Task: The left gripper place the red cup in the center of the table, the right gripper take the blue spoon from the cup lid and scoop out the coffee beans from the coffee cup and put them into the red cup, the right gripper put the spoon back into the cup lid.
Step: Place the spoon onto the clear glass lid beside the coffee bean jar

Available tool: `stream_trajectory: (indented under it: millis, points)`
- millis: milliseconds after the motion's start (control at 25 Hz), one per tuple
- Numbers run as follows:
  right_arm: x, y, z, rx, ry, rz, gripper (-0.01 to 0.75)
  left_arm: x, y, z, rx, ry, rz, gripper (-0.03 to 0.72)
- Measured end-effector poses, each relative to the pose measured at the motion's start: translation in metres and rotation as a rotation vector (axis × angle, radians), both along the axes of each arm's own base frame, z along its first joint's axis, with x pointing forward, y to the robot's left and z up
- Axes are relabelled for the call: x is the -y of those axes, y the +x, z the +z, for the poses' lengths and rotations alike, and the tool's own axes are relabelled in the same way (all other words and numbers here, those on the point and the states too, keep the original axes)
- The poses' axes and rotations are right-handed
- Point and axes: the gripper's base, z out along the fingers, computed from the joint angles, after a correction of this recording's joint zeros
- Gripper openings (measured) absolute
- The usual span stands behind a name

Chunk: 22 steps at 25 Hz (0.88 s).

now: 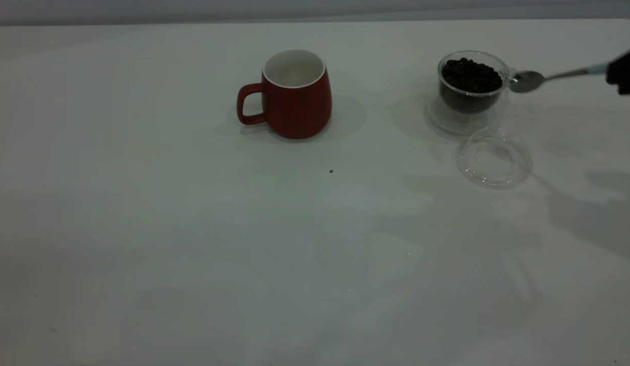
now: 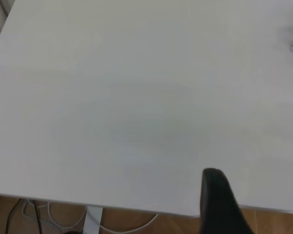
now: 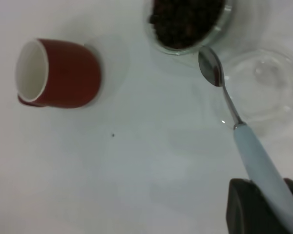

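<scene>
Currently the right gripper (image 1: 622, 71) is coming in from the right edge of the exterior view, fingers clamped on the pale blue handle of the blue spoon (image 1: 541, 78). Spoon is held above the table (image 1: 142, 229), shaft running roughly left-right, metal bowl pointing left. Spoon bowl is sitting just beside the right rim of the coffee cup (image 1: 471, 84); cannot tell if touching. Spoon bowl is looking empty in the right wrist view (image 3: 211, 67).

Coffee cup is standing upright at far right of table, filled w/ coffee beans (image 1: 471, 75) nearly to the rim. Beans are heaped, dark, none seen in the spoon.

Cup lid (image 1: 494, 158) is lying flat on the table just near of the coffee cup, slightly to its right; lid is holding nothing.

Red cup (image 1: 293, 94) is standing upright around table centre, far half, well apart to the left of the coffee cup. Handle is pointing left, white inside showing, no beans visible in it.

Left gripper (image 2: 224, 204): two dark fingers are showing in the left wrist view, over the table edge, away from all items. Finger spacing — mostly open. Not in exterior view.

One tiny dark speck (image 1: 331, 171) is lying on the table, near of the red cup.
</scene>
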Motion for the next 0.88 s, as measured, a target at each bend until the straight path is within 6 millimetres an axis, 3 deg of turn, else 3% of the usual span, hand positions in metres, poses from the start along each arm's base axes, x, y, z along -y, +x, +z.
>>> stream_trajectory:
  millis: [280, 600, 880]
  points:
    - [0.007, -0.004, -0.02, -0.034, 0.093, -0.015, 0.11, 0.0, 0.0, 0.0, 0.0, 0.0, 0.0, 0.445]
    - [0.003, -0.006, -0.068, -0.135, 0.201, -0.053, 0.11, 0.0, 0.0, 0.0, 0.0, 0.0, 0.0, 0.445]
    - [0.002, 0.004, -0.096, -0.147, 0.278, -0.071, 0.11, 0.0, 0.0, 0.0, 0.0, 0.0, 0.0, 0.445]
